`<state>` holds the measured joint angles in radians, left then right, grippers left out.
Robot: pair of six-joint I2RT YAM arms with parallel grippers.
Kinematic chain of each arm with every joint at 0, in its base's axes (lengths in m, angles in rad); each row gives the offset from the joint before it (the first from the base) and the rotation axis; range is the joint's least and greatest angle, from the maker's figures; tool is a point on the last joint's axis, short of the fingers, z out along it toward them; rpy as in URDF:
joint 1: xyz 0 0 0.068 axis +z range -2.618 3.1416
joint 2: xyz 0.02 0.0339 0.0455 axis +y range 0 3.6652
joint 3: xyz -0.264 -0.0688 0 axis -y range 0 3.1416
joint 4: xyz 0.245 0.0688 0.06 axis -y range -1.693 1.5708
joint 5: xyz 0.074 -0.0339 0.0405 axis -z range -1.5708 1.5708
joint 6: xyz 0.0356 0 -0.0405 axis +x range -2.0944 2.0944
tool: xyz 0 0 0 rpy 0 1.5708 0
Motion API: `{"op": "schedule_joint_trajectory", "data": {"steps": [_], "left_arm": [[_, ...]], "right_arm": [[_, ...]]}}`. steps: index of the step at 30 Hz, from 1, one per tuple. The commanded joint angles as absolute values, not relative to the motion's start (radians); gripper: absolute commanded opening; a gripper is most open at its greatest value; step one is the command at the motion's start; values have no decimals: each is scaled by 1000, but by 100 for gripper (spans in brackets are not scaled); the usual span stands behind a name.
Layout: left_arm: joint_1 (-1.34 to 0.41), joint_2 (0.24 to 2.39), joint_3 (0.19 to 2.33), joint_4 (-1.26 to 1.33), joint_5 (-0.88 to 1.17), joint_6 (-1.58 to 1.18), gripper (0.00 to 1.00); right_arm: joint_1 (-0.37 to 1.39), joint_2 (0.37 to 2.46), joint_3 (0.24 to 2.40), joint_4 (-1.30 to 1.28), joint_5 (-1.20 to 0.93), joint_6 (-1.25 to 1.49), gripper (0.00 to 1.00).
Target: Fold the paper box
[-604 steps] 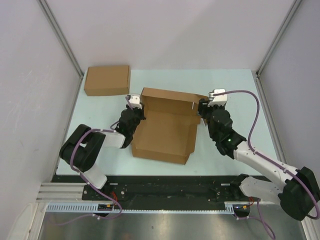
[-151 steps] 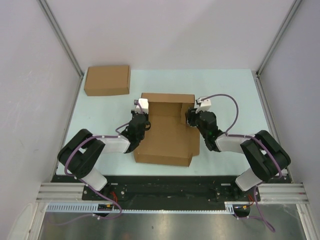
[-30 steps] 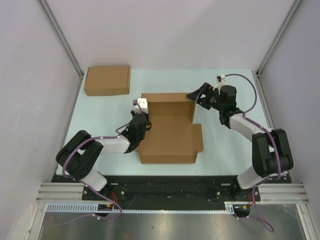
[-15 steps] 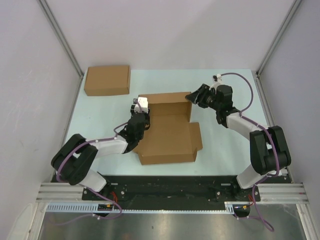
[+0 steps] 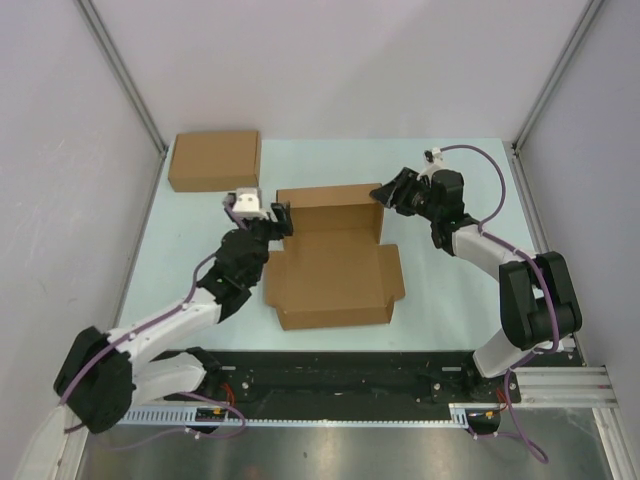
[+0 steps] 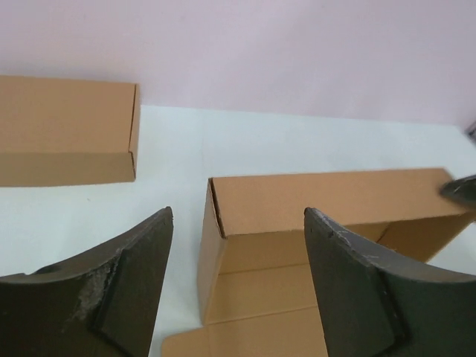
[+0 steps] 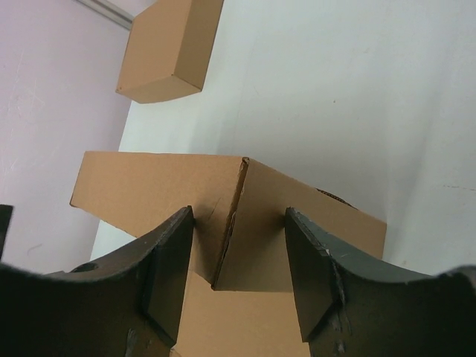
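- Your paper box point(image 5: 335, 270), table point(image 5: 455, 270) centre: rear wall raised.
- right gripper point(image 5: 385, 192): clamped on its far-right corner, bracing walls.
- left gripper point(image 5: 279, 220): jaws wide, empty.

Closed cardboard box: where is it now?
In the top external view, the closed cardboard box lies at the far-left corner of the table, beyond the left gripper and apart from the half-folded paper box at mid-table.
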<state>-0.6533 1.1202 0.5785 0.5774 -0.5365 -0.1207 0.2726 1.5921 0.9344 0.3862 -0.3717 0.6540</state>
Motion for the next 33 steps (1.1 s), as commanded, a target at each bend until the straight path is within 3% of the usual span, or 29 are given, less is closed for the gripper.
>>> {"op": "schedule_joint_trajectory", "data": {"steps": [1, 5, 17, 20, 26, 29, 30, 33], "left_arm": [[-530, 1049, 581, 429, -350, -369, 77], [-381, 1136, 664, 307, -206, -550, 80], [-327, 1322, 647, 531, 50, -716, 81], [-325, 1362, 686, 529, 77, -733, 76], [-325, 1404, 680, 552, 101, -762, 55], [-325, 1417, 657, 592, 103, -796, 42], [-325, 1420, 652, 616, 104, -808, 34], [-327, 1437, 640, 659, 98, -853, 24]], "right_arm": [[281, 1603, 954, 316, -347, 621, 57], [284, 1601, 954, 319, -350, 620, 58], [288, 1600, 954, 304, -356, 617, 60], [291, 1601, 954, 305, -359, 618, 60], [295, 1605, 954, 304, -357, 626, 59], [301, 1608, 954, 299, -353, 653, 58], [304, 1608, 954, 299, -348, 661, 57], [322, 1602, 954, 301, -319, 686, 56]]}}
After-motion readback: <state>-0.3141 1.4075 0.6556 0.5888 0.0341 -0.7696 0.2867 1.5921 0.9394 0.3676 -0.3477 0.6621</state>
